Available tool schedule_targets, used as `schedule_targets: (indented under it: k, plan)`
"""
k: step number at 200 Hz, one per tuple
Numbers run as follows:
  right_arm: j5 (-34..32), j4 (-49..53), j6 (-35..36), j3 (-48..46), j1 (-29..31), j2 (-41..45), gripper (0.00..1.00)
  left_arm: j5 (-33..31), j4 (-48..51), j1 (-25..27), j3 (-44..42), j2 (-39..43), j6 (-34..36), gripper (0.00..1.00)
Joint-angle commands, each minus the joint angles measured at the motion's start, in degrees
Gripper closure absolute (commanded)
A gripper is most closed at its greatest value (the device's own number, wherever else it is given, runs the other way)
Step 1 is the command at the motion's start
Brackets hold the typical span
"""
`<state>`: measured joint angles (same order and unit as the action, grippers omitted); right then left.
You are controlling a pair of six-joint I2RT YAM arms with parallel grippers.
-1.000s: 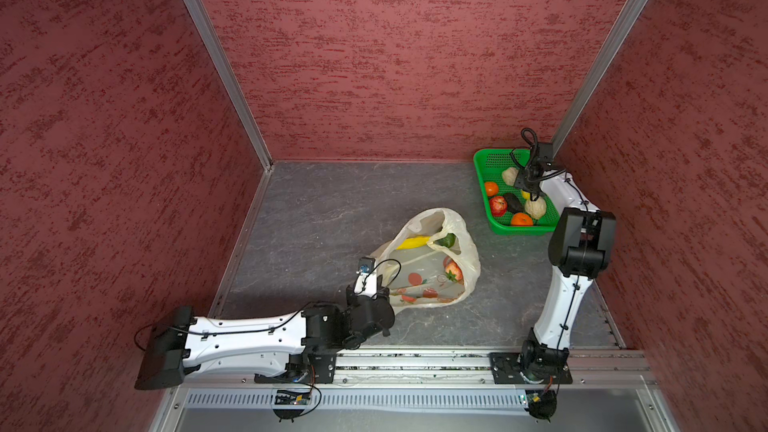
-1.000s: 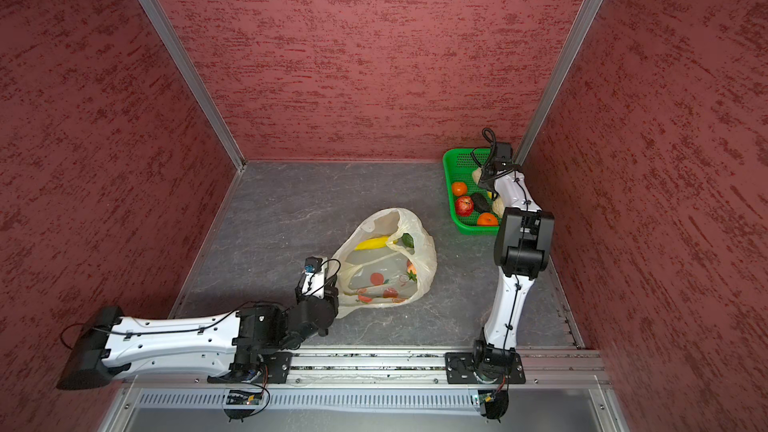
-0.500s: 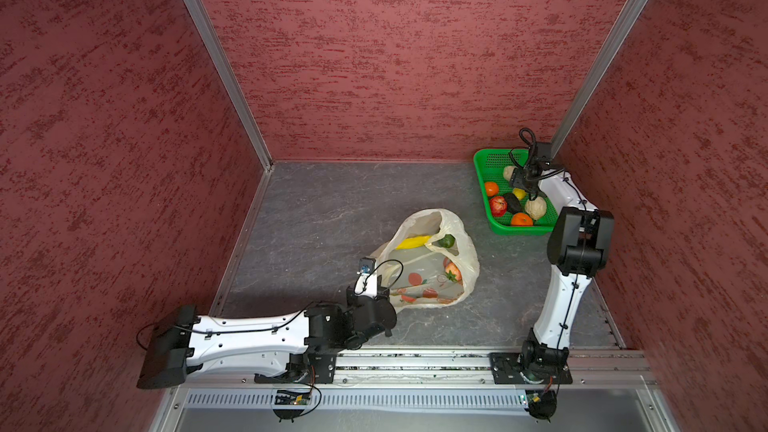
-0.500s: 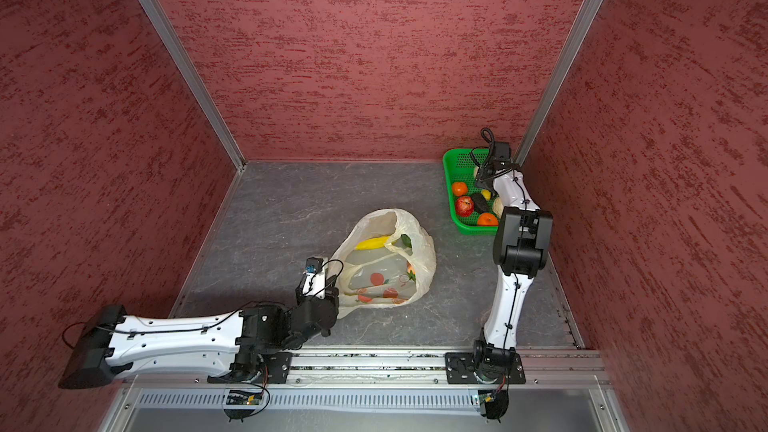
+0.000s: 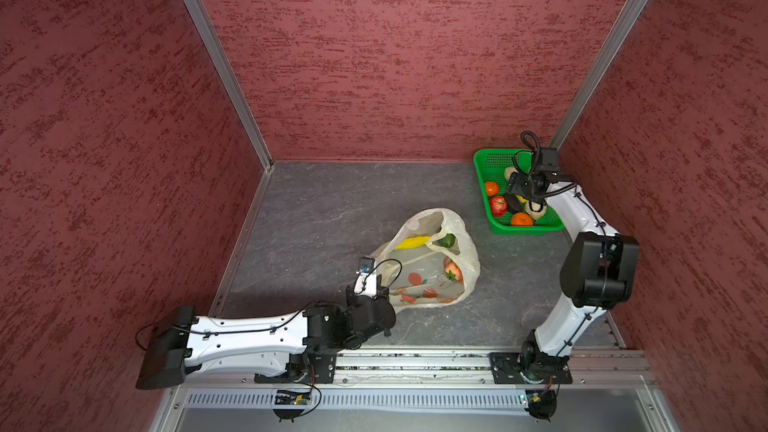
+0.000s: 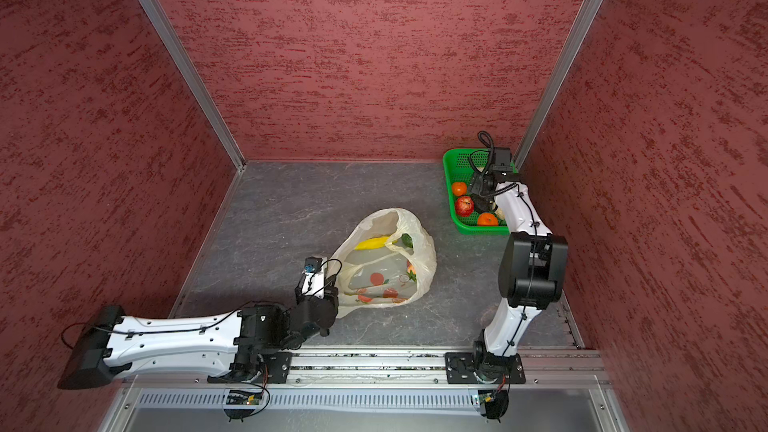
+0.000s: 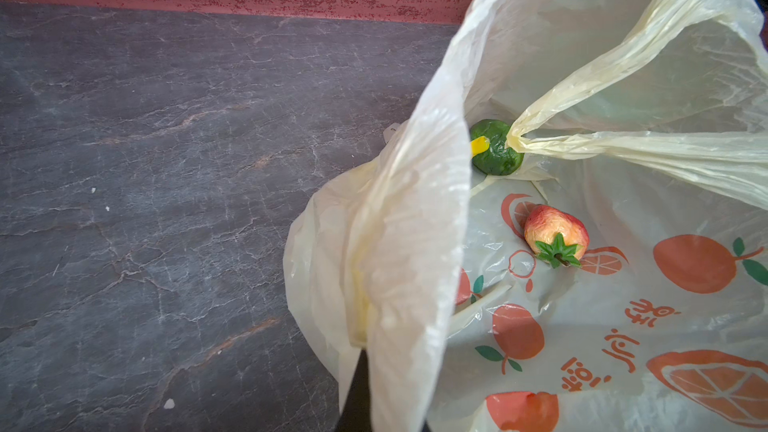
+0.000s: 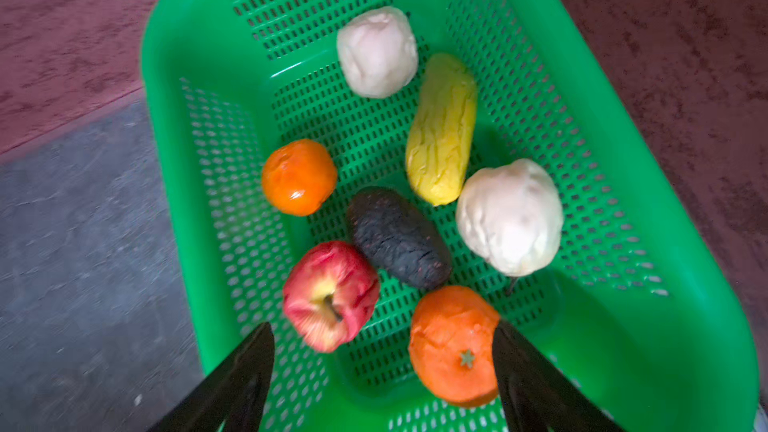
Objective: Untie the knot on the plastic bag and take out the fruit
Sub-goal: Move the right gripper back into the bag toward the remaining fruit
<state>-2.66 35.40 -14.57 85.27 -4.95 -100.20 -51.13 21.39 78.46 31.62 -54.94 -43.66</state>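
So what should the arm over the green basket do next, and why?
Probably lift the right gripper clear of the green basket and move it toward the plastic bag. Its jaws are open and empty, the left gripper holds the bag's edge up, and a red fruit, a green fruit and a banana lie inside.

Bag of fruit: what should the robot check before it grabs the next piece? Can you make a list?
1. Mouth of the plastic bag open: ok, it gapes wide.
2. Edge held by the left gripper: ok, shut on it.
3. Free right gripper: ok, open and empty over the green basket.
4. Bag emptied: not ok; banana, green fruit and red fruit lie inside.
5. Room in the basket: ok, bare mesh shows.
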Motion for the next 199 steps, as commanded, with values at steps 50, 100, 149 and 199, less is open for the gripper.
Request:
schedule_targets:
  k: [50,100,149,199]
  plan:
    - [8.75,6.24,-5.21,-7.94,10.08,20.29,0.16,1.0,-4.78,0.46,-0.11,-0.03,4.89,1.0]
    - [13.4,14.36,-9.58,-9.36,21.32,31.05,0.15,2.94,-7.58,1.97,-0.18,-3.19,5.14,1.0]
    - [11.24,16.47,-15.04,-11.88,36.42,36.95,0.16,4.6,-9.86,3.19,-0.83,-5.5,4.92,1.0]
    - [6.66,14.83,-18.79,-12.66,50.53,35.35,0.15,3.7,-9.8,4.42,-0.98,-6.16,3.73,1.0]
